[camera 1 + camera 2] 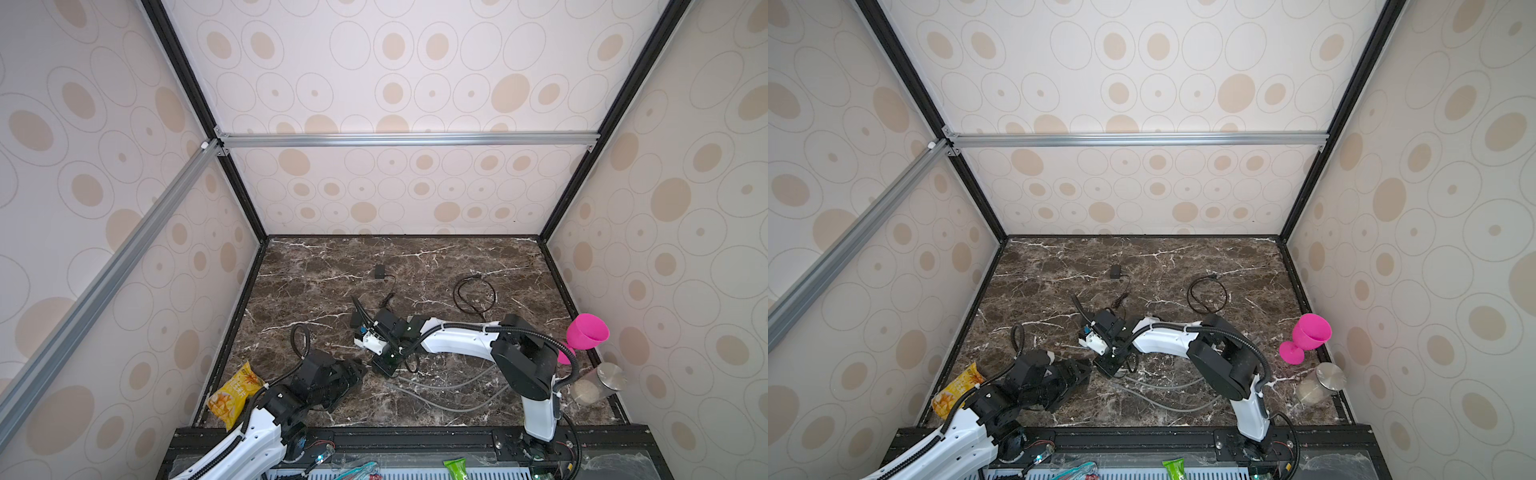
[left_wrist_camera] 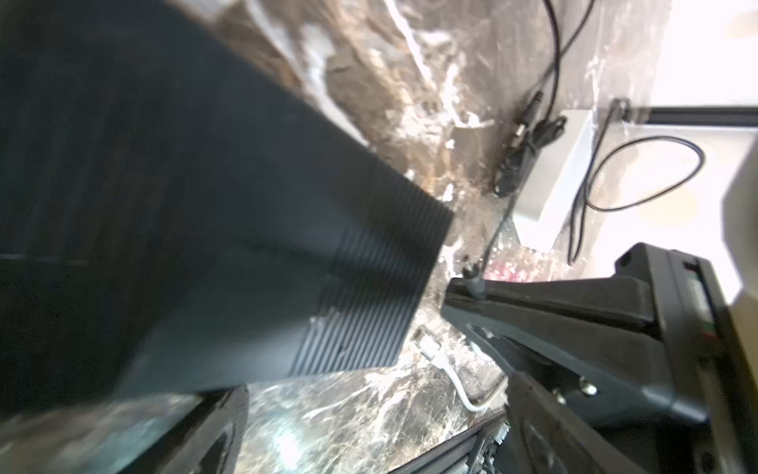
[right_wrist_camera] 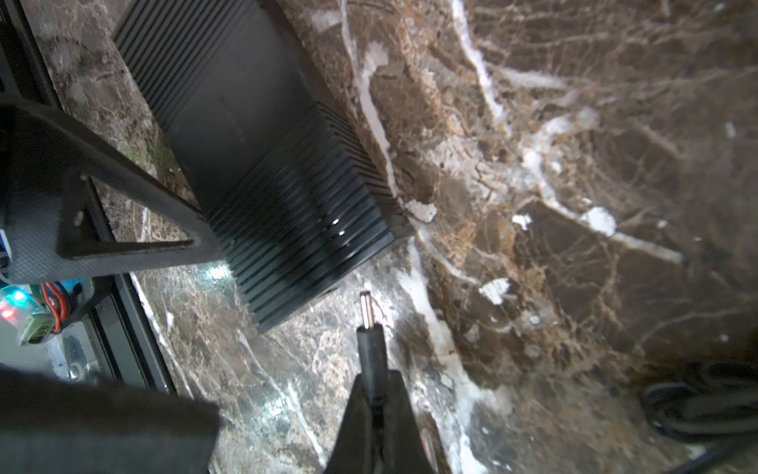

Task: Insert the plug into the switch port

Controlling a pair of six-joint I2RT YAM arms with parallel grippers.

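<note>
dark brown marble tabletop (image 1: 457, 257) with white veins fills the lower middle of both top views, walled in by panels printed with beige ovals. low in the centre of the right wrist view, the black barrel plug (image 3: 370, 328) with its bare metal tip sticks out of the right gripper (image 3: 374, 390), whose fingers are pinched shut on the plug's sleeve. the tip points toward the near end of the black ribbed rectangular switch box (image 3: 266, 172), close to it but not touching. the left gripper (image 1: 356, 371), at the lower left of the tabletop, has its fingers spread wide. one black triangular finger (image 3: 102, 205) lies along the switch box's long side at the left of that view; whether it presses the box i cannot tell. a small black adapter (image 1: 379, 272) and a coiled black cable (image 1: 473, 295) lie higher in the frame. a yellow snack bag (image 1: 235, 395) sits at lower left and a pink plastic goblet (image 1: 586, 332) at the right edge.
</note>
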